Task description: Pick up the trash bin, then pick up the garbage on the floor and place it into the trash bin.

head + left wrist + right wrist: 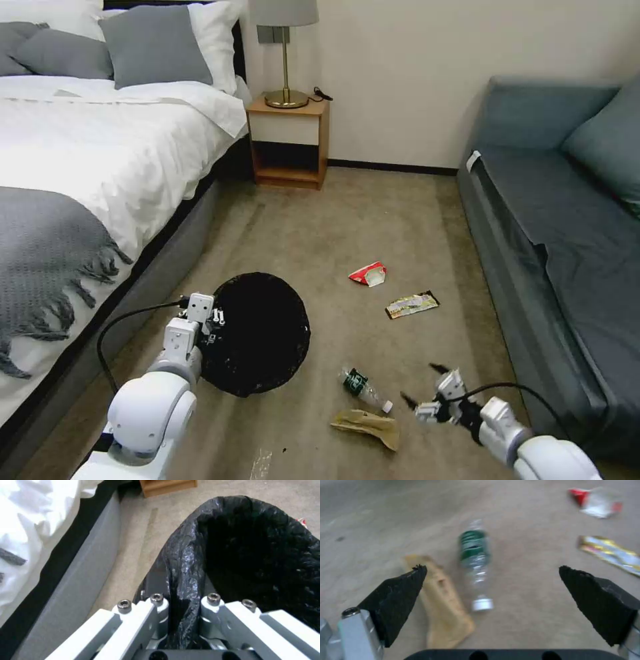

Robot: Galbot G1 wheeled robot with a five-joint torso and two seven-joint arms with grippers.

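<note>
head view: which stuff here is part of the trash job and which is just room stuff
Job: trash bin gripped at its rim by left gripper; open right gripper; bottle; brown paper bag; red-and-white packet; snack wrapper.

Lying about: bed; nightstand; lamp; sofa.

Bare carpet (373, 220) lies open around the bottle (363, 389) and paper bag (368, 425) — bed (80, 173) hems one side, sofa (567, 240) the other, nightstand (288, 140) beyond.

Glossy crinkled plastic lines the trash bin (253, 555); carpet (373, 220) looks matt.
</note>
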